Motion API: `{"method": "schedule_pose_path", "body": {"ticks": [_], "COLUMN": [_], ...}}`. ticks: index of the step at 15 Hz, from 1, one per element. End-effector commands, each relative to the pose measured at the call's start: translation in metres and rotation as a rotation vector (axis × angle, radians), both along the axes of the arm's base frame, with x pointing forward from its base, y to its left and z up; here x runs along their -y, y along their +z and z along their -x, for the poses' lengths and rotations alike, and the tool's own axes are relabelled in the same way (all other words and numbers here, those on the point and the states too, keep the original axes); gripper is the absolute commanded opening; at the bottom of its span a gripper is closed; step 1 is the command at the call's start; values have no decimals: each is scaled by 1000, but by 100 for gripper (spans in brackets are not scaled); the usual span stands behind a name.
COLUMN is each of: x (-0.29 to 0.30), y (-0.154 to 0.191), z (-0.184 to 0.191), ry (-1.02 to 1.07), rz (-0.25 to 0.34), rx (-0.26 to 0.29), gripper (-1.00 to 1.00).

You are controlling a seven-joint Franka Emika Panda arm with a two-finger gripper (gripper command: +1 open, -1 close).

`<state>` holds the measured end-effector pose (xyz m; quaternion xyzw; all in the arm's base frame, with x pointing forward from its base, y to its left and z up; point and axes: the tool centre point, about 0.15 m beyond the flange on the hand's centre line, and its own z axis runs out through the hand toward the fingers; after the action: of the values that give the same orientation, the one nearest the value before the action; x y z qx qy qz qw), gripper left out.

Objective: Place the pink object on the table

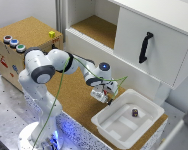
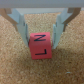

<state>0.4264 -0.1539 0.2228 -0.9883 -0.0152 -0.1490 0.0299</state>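
1. Looking through the wrist view, I see the gripper [image 2: 41, 36] with its two pale fingers [image 2: 20, 22] closed in against the sides of the pink object [image 2: 40, 45], so it is holding that item.
2. The pink object reads as a small pinkish-red cube with dark letter-like marks on its face, sitting between the fingertips over the cork-brown surface of the table [image 2: 15, 65]; I cannot tell whether its underside touches the cork.
3. From the exterior view, I see the gripper [image 1: 105, 97] low over the table [image 1: 74, 95], just beside the left edge of the white tray [image 1: 125, 122]; the cube itself shows only as a small red patch between the fingers there.
4. A small dark object [image 1: 135, 113] lies inside the tray, toward its far right part, apart from the gripper.
5. On the exterior view's left stands a cork-topped box [image 1: 29, 30] with coloured buttons [image 1: 14, 43] along its near edge and a small yellow piece [image 1: 52, 34] on top.
6. Behind the table I see a white cabinet [image 1: 144, 35] with an open cork-lined shelf and a black handle [image 1: 145, 47] on its door.
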Motion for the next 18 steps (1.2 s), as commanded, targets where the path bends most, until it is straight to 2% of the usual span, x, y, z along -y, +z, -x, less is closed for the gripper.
{"method": "schedule_pose_path", "body": {"ticks": [1, 3, 7, 8, 10, 12, 13, 14, 15, 17, 18], "x": [15, 25, 43, 48, 56, 54, 52, 49, 49, 52, 55], "y": [51, 73, 102, 102, 95, 77, 68, 55, 47, 33, 27], "z": [17, 21, 17, 16, 18, 19, 19, 20, 19, 18, 16], "ry": [-5, 3, 79, 86, 84, 90, 86, 93, 71, 61, 49], "rz": [-2, -13, 48, 84, 120, 117, 125, 122, 131, 107, 105], "rx": [-39, -35, -79, -119, -156, -183, -176, -203, -198, -217, -202], "gripper": [100, 100, 100, 100, 100, 100, -100, -100, -100, -100, -100]}}
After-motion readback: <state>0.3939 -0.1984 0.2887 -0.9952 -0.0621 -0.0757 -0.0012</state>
